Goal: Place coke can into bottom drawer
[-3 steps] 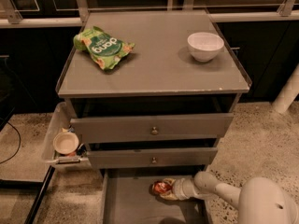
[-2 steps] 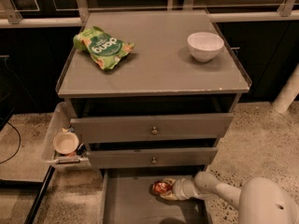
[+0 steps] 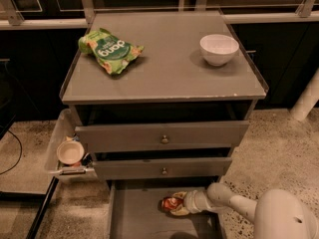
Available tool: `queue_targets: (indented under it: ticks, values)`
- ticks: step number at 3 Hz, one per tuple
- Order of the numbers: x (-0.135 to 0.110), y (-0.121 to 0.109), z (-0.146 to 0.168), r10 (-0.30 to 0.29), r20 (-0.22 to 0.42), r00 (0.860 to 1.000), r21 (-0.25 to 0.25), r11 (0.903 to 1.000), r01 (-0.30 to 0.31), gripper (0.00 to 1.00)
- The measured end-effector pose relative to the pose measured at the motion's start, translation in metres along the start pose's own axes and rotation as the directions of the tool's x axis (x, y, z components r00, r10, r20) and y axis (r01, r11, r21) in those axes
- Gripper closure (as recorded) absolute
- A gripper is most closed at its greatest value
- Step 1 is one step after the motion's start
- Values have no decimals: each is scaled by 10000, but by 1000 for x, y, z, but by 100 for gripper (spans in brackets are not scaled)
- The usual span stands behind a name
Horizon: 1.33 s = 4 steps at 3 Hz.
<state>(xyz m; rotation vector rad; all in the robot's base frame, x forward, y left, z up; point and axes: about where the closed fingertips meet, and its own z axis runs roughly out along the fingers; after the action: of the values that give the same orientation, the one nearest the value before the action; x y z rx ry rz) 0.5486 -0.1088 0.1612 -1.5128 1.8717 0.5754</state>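
Note:
The coke can (image 3: 170,204) lies on its side, red with a silver end, on the floor of the open bottom drawer (image 3: 137,218), the pulled-out grey tray under the two drawer fronts. My gripper (image 3: 180,205) reaches in from the right on a white arm and is at the can's right end. The can rests on the drawer floor.
A green snack bag (image 3: 109,51) and a white bowl (image 3: 219,49) sit on the cabinet top. Two closed drawer fronts with brass knobs (image 3: 164,139) are above the open drawer. A side tray with a small cup (image 3: 70,152) hangs at the cabinet's left.

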Motion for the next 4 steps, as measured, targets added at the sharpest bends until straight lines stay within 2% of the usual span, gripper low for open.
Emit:
queue_targets:
  ticks: [1,2,3,4]
  values:
    - [0,0,0,0,0,10000,-1,10000,0,13]
    - [-10,7,-11,-154,221,9996,52,9999,153,0]
    - [-23,12,-48,-552,199,9983,467,9974,542,0]
    - [-35,26,-99,-1117,-227,9935,1060,9879,1135,0]
